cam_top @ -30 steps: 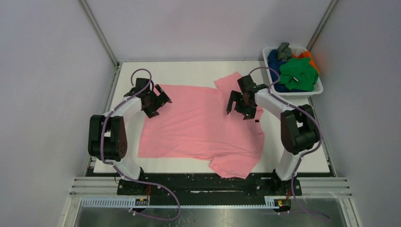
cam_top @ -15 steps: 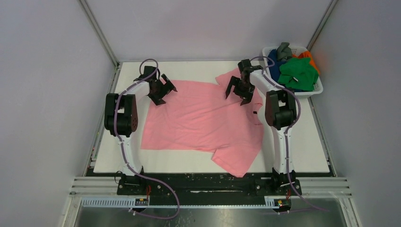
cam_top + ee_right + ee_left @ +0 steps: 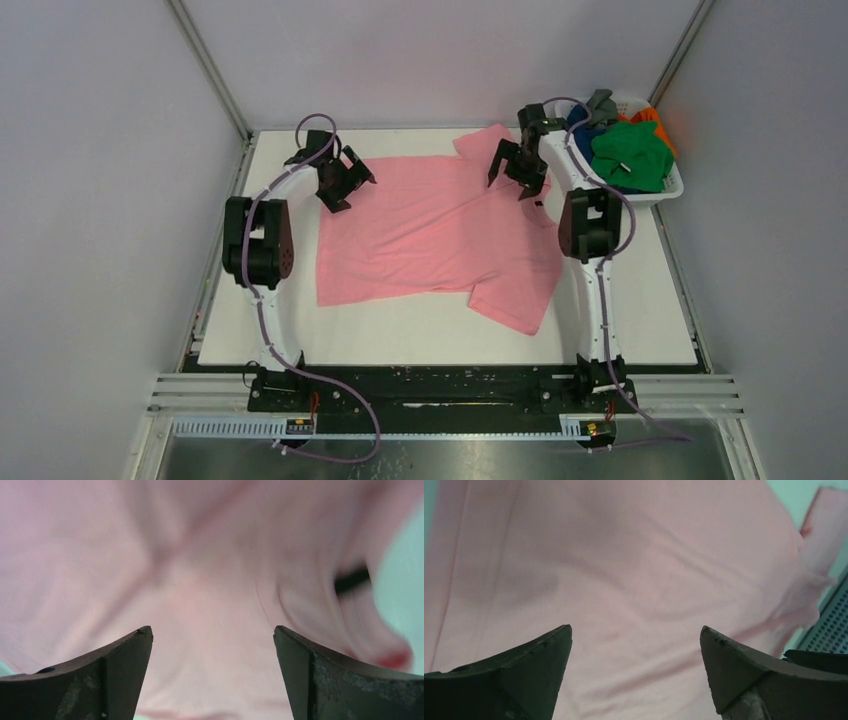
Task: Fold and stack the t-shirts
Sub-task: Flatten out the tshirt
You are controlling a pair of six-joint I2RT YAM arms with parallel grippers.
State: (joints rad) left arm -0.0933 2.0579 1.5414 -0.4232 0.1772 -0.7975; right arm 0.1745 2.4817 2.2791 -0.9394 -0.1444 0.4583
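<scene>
A light pink t-shirt lies spread on the white table, with one sleeve at the far edge and another at the near right. My left gripper is open over the shirt's far left corner; pink cloth fills its wrist view. My right gripper is open over the shirt's far right part near the collar; its wrist view shows pink cloth between the fingers. Green, dark blue, orange and grey shirts are piled in the basket.
A white slatted basket stands at the table's far right corner, close to my right gripper. Bare white table shows along the near edge and down both sides. Grey walls enclose the table.
Both arms have reached farther back, and the pink shirt has slid away from the near edge toward the far side. Both grippers stayed open.
</scene>
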